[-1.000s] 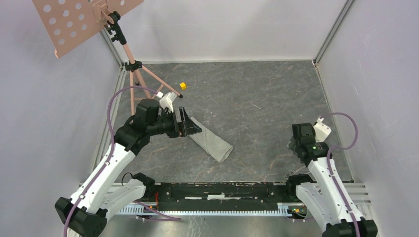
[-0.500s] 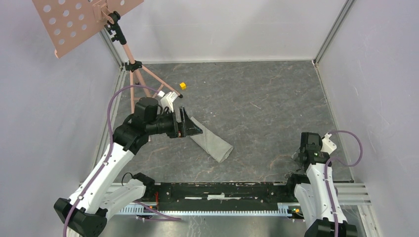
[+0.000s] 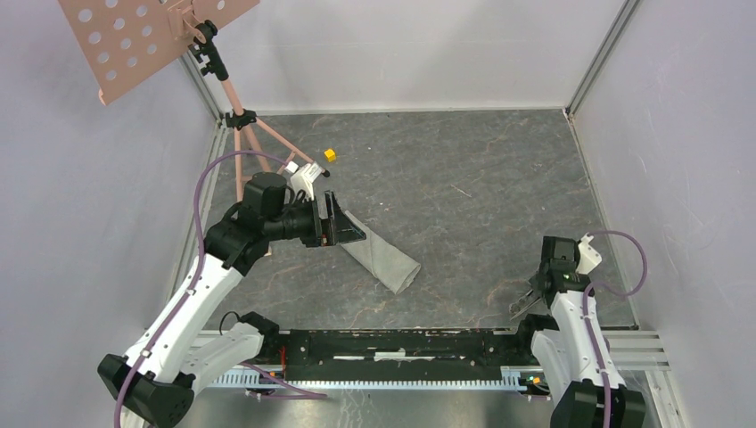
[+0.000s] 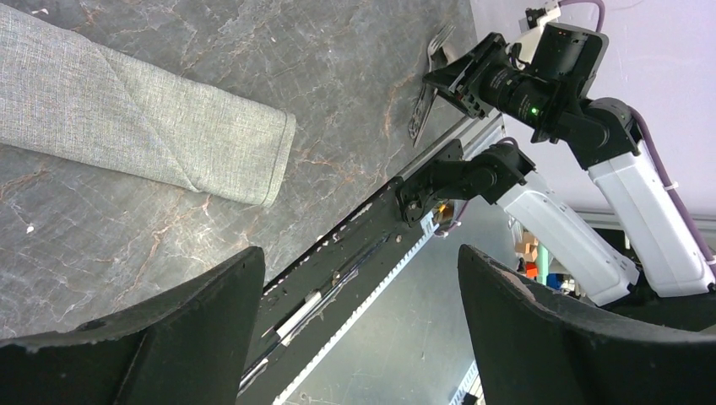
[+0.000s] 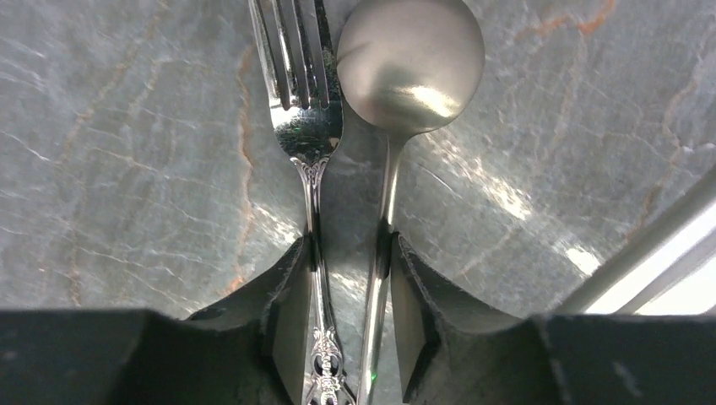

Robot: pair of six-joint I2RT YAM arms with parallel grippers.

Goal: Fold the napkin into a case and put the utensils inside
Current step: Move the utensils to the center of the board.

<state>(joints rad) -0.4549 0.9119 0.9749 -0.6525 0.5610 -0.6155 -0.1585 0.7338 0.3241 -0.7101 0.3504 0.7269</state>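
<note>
Lying flat left of the counter (image 3: 481,178) centre, the folded case (image 3: 382,254) points toward the near edge. Left fingers (image 4: 194,337) are spread, released, at its far end. Right fingers (image 5: 283,312) are closing around the utensils (image 5: 397,76) at the near-right corner.

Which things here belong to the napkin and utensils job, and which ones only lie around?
Job: folded napkin; fork and spoon, between right gripper's closing fingers.
Lying about: yellow cube; pink stand.
</note>
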